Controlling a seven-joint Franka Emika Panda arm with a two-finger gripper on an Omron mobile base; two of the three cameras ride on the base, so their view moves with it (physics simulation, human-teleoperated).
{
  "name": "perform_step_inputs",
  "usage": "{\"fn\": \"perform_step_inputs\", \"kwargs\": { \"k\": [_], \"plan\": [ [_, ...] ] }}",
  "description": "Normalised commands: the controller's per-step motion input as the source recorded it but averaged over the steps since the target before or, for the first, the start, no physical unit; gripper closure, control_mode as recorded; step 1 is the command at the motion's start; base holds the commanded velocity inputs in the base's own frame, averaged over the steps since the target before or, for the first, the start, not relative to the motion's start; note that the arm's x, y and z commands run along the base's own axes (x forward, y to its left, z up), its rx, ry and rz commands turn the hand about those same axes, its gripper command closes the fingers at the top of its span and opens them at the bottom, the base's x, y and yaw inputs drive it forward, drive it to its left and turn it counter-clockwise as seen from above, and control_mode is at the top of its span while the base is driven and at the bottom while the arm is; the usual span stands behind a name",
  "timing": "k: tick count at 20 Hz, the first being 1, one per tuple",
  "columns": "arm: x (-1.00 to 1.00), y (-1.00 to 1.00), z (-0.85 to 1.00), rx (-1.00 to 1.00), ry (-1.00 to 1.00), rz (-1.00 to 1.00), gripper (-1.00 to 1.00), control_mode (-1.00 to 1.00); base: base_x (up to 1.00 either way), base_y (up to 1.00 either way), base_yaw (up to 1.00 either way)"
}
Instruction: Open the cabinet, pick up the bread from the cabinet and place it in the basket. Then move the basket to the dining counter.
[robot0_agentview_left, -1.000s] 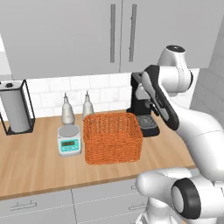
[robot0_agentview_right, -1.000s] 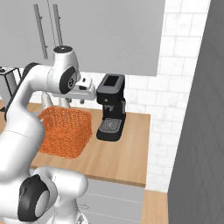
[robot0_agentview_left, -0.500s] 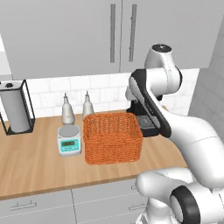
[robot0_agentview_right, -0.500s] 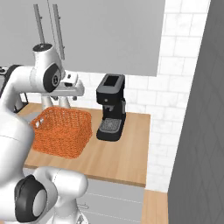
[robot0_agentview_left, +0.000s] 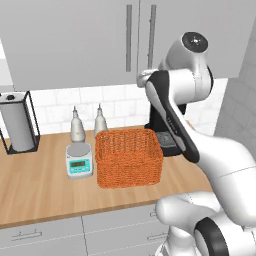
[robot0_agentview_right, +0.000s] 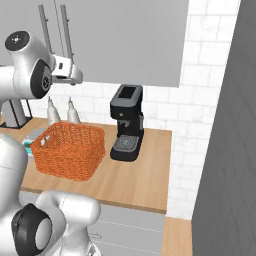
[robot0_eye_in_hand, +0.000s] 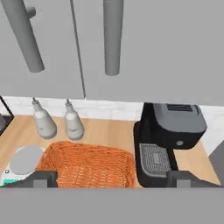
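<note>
Though its small display perhaps too blurred to read, scale (robot0_agentview_left: 80, 162) beside basket (robot0_agentview_left: 128, 157); gripper (robot0_eye_in_hand: 112, 178) wide, empty.

We see our white arm rising from the base, elbow bent high and the forearm reaching forward at upper height. Our gripper (robot0_eye_in_hand: 111, 178) points ahead, its two dark fingertips (robot0_eye_in_hand: 43, 178) spread wide apart, holding nothing.
</note>
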Motion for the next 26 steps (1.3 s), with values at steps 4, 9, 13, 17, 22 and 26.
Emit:
{"fn": "perform_step_inputs", "kwargs": {
  "k": [4,9,13,17,22,26],
  "plan": [
    [0.35,0.07,1.00,0.17,-0.39,0.00,-1.00,-1.00,0.00,0.00,0.00],
    [0.75,-0.02,0.77,0.09,-0.22,-0.03,-1.00,-1.00,0.00,0.00,0.00],
    [0.65,0.00,0.11,-0.01,-0.09,-0.05,-1.00,-1.00,0.00,0.00,0.00],
    [0.43,0.00,0.00,-0.05,0.00,0.00,-1.00,-1.00,0.00,0.00,0.00],
    [0.38,0.00,0.00,-0.05,0.00,0.00,-1.00,-1.00,0.00,0.00,0.00],
    [0.42,0.00,0.00,0.00,0.00,0.00,-1.00,-1.00,0.00,0.00,0.00]
  ]
}}
